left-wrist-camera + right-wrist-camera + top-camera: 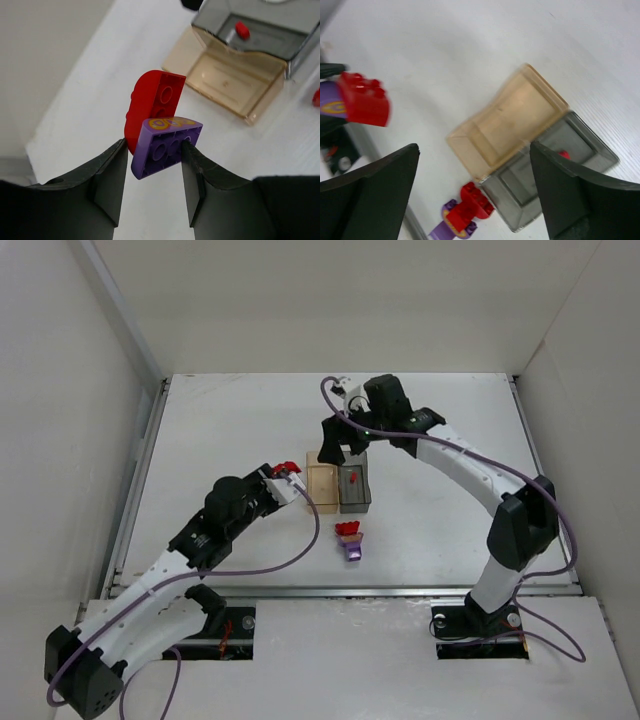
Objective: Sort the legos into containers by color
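My left gripper is shut on a purple lego with a red lego stuck to it, held above the table just left of the bins. The pair also shows in the right wrist view. The tan bin and the dark grey bin stand side by side. The tan bin looks empty, and the grey bin holds one small red lego. A red lego joined to a purple lego lies just in front of the bins. My right gripper hovers open and empty over the bins' far end.
White walls enclose the table on the left, back and right. A metal rail runs along the near edge. The right arm arches over the table's right side.
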